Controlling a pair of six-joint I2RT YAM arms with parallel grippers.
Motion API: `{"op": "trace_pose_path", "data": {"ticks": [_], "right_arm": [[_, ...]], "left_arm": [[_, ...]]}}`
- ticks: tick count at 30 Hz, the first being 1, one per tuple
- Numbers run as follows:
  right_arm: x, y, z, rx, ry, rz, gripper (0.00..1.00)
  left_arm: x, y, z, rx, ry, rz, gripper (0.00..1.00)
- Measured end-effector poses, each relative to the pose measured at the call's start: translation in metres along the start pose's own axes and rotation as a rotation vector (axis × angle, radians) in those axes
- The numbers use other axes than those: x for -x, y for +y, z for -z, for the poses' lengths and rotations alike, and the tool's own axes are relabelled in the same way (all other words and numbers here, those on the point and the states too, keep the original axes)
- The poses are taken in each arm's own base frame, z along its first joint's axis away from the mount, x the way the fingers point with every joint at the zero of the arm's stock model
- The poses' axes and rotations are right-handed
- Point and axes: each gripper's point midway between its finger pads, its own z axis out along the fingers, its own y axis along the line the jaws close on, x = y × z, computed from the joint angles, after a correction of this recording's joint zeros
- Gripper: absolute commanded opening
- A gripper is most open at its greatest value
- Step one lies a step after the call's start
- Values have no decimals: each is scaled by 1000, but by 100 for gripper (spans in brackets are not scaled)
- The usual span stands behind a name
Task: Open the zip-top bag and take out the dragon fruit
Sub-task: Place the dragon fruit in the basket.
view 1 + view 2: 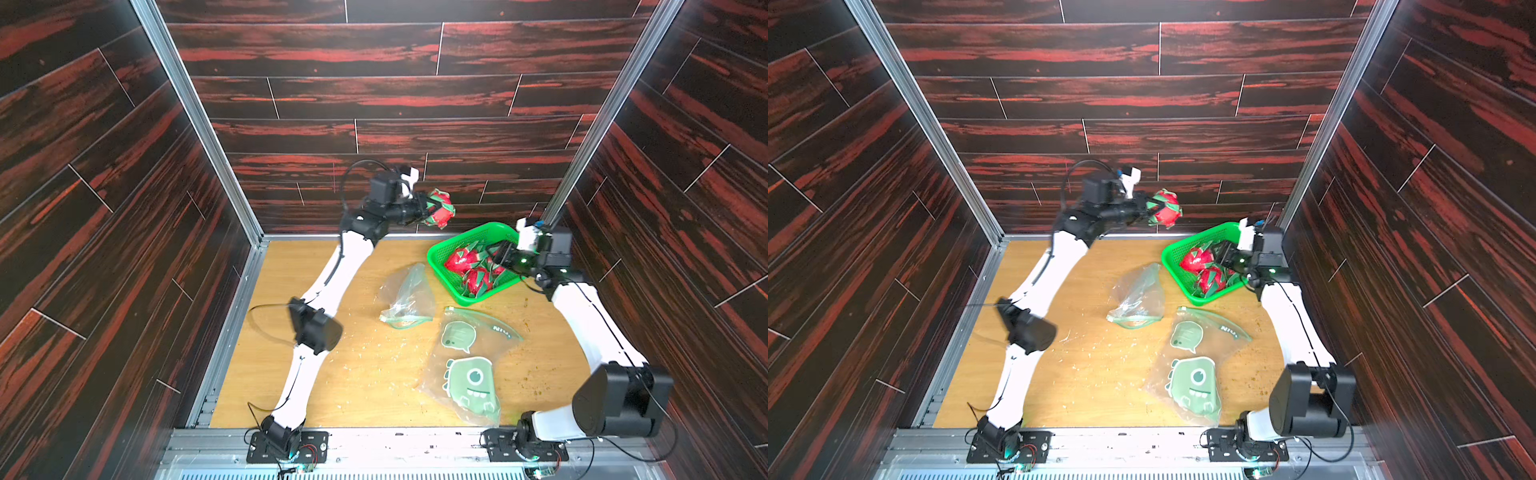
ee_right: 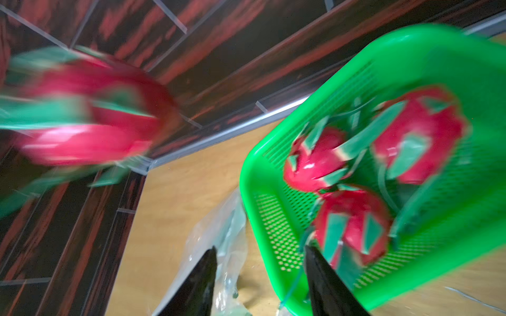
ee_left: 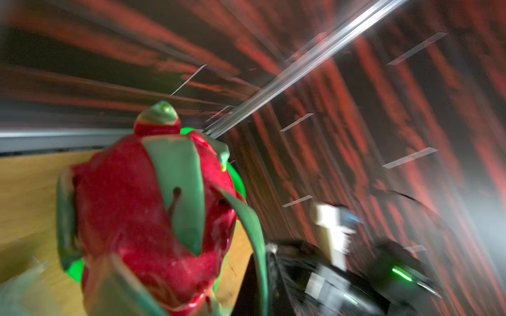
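The left gripper (image 1: 426, 208) has its jaws pressed together on a dragon fruit (image 1: 441, 209) and holds it in the air, clear of the table (image 1: 332, 374). In the left wrist view the fruit fills the space right ahead of the jaws.

The right gripper (image 2: 260, 273) has its jaws spread with nothing between them, high over the green basket (image 1: 478, 232). Below its fingertips, three other fruits (image 2: 353, 221) lie inside the basket, touching one another. Below the jaws, outside the basket, sits a crumpled clear zip-top bag (image 1: 409, 295). Farther from both grippers, a flat bag (image 1: 467, 374) printed with green monsters lies on the table.
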Motion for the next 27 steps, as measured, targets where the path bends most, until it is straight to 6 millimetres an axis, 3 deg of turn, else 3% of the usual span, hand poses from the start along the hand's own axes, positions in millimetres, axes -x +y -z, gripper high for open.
{"op": "trace_pose_path", "data": {"ticks": [4, 6, 8, 12, 17, 23, 27], "right_arm": [[10, -1, 12, -18, -42, 6, 56], [10, -2, 13, -23, -45, 5, 56], [8, -4, 13, -30, -40, 2, 56], [6, -9, 13, -42, -34, -7, 56], [5, -11, 13, -46, -33, -14, 56], [5, -12, 13, -48, -33, -16, 56], [5, -15, 13, -53, -34, -18, 57]], "left_arm": [[-38, 68, -46, 114, 49, 70, 0], [-67, 99, -63, 175, 98, 101, 0], [-84, 106, -73, 202, 114, 95, 0], [-115, 115, -88, 236, 147, 91, 0], [-138, 115, -97, 267, 167, 85, 1], [-147, 105, -104, 279, 157, 82, 42], [-135, 87, -101, 275, 129, 52, 64]]}}
